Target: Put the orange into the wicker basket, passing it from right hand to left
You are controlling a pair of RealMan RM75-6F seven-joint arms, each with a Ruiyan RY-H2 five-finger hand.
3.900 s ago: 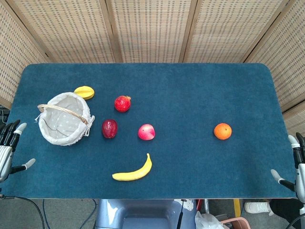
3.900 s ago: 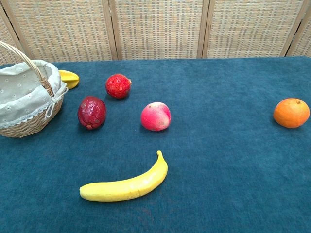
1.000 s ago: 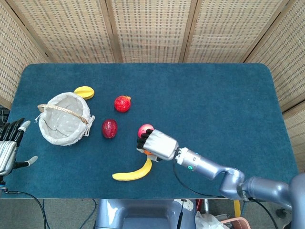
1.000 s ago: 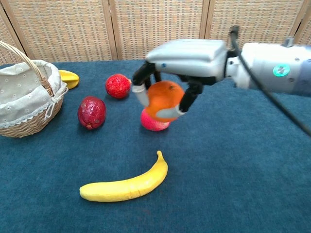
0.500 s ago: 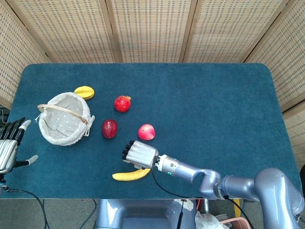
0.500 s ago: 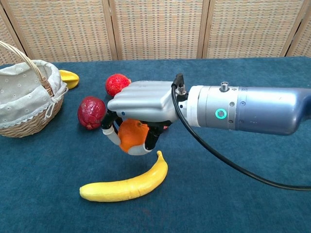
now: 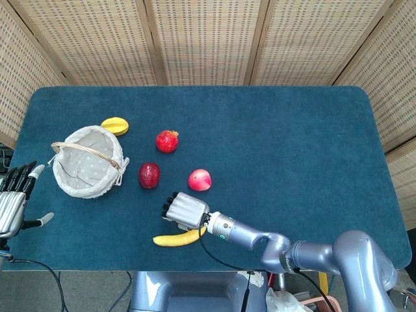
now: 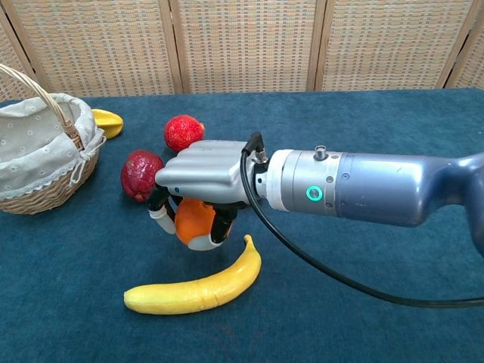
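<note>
My right hand (image 8: 203, 181) grips the orange (image 8: 191, 218) from above, holding it just over the blue cloth beside the banana. In the head view the right hand (image 7: 184, 210) covers the orange entirely. The wicker basket (image 7: 71, 188) with its white lining stands at the left of the table, and shows at the left edge of the chest view as the basket (image 8: 41, 198). My left hand (image 7: 14, 203) hangs open off the table's left edge, fingers apart, holding nothing.
A banana (image 8: 198, 286) lies just in front of the right hand. A dark red fruit (image 8: 140, 174) lies between hand and basket, a red pomegranate (image 8: 184, 132) and a pink apple (image 7: 199, 179) behind the hand. A yellow fruit (image 7: 115, 125) sits behind the basket.
My right hand has carried the orange from the table's right side to the left and down, now low beside the banana. The left hand has barely shifted.
</note>
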